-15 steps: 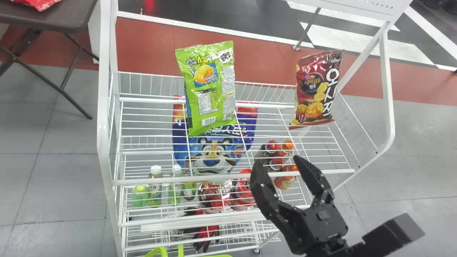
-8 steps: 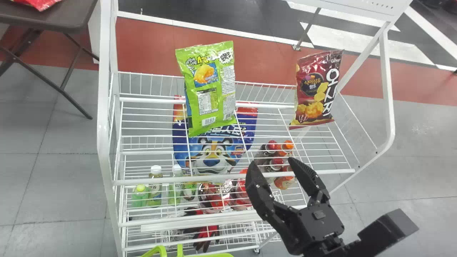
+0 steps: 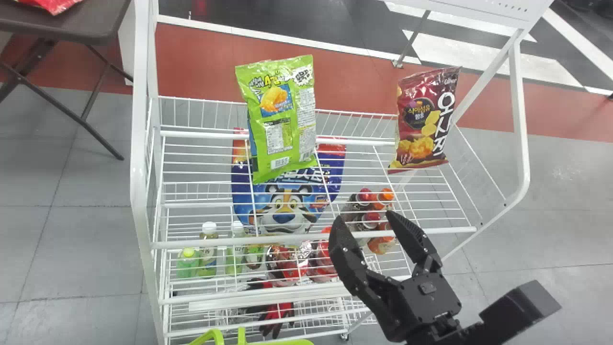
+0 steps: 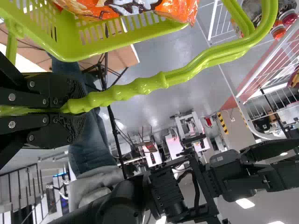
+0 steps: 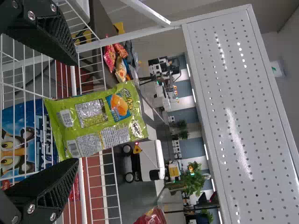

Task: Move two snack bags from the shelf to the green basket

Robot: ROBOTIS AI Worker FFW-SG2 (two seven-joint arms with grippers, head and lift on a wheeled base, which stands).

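The green snack bag (image 3: 282, 120) and dark-red snack bag (image 3: 424, 120) are borne by the shelf (image 3: 201, 244); the right claw (image 3: 366, 219) is held open, and the basket handle (image 4: 149, 84) is gripped by the left claw (image 4: 72, 108).

Wire shelf (image 3: 191, 243): green bag (image 3: 281, 120), maroon bag (image 3: 424, 120) (well apart)

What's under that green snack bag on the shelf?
Through the wire shelf, a blue bag with a tiger face shows below; the green snack bag hides its upper middle from sight.

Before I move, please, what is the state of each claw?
Left claw: closed on the green basket handle.
Right claw: open, holding nothing.
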